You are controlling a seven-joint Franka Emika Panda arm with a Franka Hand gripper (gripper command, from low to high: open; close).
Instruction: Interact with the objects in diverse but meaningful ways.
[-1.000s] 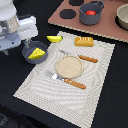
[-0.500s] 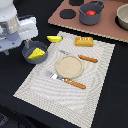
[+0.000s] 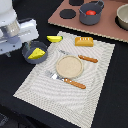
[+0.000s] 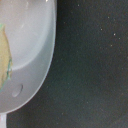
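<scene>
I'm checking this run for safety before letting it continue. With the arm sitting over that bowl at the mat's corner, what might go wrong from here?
1. The arm hangs close above the grey bowl holding the cheese wedge; a descent off-centre may hit the rim and tip it.
2. The bowl sits at the edge of the placemat, so a nudge might slide it off.
3. The banana lies nearby and might get swept.
</scene>
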